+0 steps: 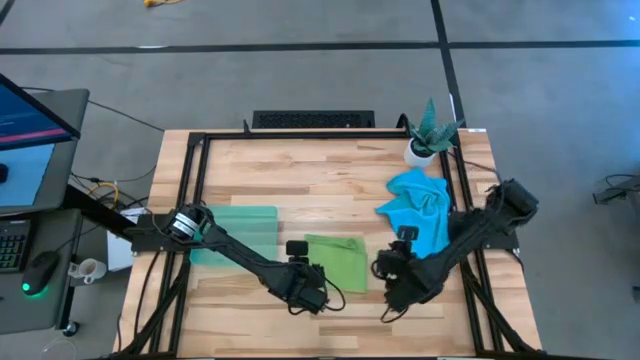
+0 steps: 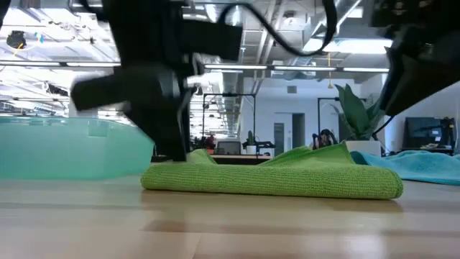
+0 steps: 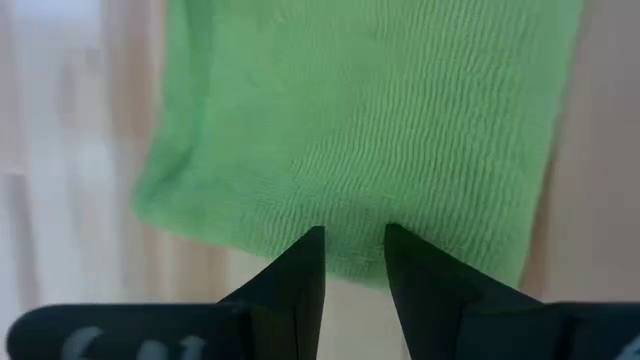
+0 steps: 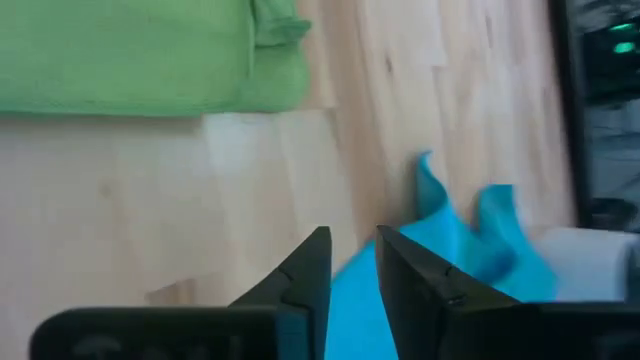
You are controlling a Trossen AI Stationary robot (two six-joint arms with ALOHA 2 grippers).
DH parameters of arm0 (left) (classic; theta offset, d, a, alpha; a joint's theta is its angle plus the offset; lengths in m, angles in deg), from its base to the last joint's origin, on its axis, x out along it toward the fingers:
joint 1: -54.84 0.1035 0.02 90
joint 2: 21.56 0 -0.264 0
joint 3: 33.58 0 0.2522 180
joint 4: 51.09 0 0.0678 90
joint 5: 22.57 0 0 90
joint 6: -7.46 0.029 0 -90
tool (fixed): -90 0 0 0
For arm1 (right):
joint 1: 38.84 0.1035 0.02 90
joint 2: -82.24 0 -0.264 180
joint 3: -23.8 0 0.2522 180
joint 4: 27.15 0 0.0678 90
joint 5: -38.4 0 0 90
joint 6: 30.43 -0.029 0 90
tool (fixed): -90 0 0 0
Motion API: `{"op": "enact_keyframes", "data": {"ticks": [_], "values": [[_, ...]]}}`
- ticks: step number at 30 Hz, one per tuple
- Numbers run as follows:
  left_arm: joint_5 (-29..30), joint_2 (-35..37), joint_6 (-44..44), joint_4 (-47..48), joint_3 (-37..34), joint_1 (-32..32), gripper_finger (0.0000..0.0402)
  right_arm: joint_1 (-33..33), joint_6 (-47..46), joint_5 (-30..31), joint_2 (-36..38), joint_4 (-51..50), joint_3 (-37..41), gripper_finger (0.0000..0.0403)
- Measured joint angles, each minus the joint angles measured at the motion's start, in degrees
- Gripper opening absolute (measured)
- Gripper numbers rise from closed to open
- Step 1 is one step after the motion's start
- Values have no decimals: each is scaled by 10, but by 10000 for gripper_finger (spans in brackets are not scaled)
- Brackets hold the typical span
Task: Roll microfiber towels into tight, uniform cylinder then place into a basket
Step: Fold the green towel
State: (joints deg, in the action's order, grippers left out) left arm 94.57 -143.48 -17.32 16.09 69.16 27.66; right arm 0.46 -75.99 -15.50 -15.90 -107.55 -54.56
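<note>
Green towel (image 1: 338, 260) flat on the desk (image 1: 300, 175), between my two hands.

My left hand (image 3: 354, 258) sits at its left edge, fingers slightly parted, holding nothing. My right hand (image 4: 352, 262), also narrowly parted and empty, hovers beside the blue towel (image 1: 420, 205). The basket (image 1: 240, 232) lies left.

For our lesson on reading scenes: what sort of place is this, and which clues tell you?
Probably a robotics lab in an open-plan office: a wooden table framed in black rails, a computer monitor beside it, and exposed ceiling ducts above distant desks.
</note>
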Motion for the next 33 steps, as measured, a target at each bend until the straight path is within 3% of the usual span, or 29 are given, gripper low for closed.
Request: {"op": "enact_keyframes", "data": {"ticks": [6, 14, 21, 25, 33], "values": [[6, -1, -13, -8, -10, 0, 100, 7, 27, -15, 107, 184, 126, 87], [7, -1, -12, -3, 14, -3, 100, -43, 174, -116, 167, 525, 253, 77], [9, 0, 10, -8, 29, -7, 100, -101, 207, -135, 142, 620, 257, 77], [2, 0, 5, -63, 3, 4, 100, -134, 206, -138, 104, 656, 257, 77], [2, 1, 4, -92, -45, 17, 100, -180, 204, -222, 28, 666, 257, 77]]}}
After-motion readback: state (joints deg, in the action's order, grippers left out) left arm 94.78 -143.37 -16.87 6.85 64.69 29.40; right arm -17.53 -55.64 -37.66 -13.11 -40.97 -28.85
